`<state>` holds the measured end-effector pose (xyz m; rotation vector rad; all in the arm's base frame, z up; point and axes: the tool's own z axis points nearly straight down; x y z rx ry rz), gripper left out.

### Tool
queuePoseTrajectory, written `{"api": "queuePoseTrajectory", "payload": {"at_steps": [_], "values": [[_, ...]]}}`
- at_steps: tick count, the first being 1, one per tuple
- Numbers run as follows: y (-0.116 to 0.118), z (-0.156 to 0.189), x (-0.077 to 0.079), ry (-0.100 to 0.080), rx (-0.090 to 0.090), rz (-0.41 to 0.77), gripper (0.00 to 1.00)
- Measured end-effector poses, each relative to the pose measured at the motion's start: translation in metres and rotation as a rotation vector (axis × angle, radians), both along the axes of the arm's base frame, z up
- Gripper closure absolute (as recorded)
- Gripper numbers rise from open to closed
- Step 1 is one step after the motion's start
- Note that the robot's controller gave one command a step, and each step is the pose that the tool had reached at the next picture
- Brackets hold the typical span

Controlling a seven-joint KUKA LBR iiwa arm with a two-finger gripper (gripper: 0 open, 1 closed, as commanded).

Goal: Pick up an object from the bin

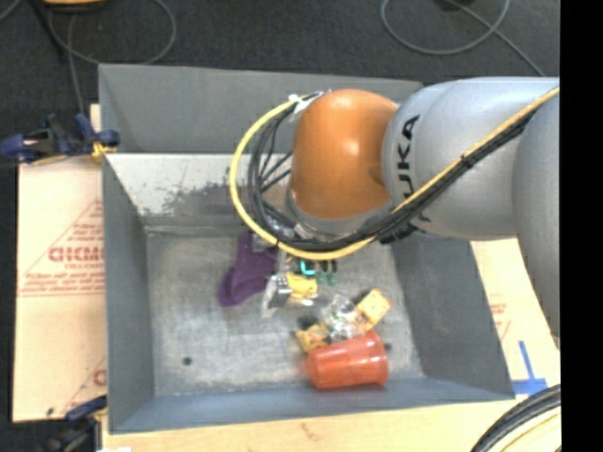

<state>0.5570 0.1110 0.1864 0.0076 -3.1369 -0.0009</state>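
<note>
Red cup (347, 363) lying on side; yellow block (374, 303) just behind it; purple cloth (245, 271) further left.

Even overhead light fills the bin (179, 337). A soft sheen sits on the orange cover (339, 153); beneath the arm (471, 158) the bin's floor lies in dim shadow.

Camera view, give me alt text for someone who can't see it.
A robot arm reaches into a grey bin, its gripper low beside a purple thing. A red cup lies on its side nearby, by a yellow block.
</note>
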Motion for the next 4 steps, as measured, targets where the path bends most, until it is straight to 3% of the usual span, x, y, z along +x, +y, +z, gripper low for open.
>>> {"api": "queuePoseTrajectory", "payload": {"at_steps": [1,2,3,4], "values": [[0.0,0.004,0.002,-0.008,0.001,-0.002,0.0],[-0.003,-0.105,0.043,-0.009,0.003,0.022,1.0],[-0.003,-0.105,0.043,-0.01,0.003,0.021,1.0],[0.043,0.015,0.013,-0.015,0.002,0.334,1.0]]}}
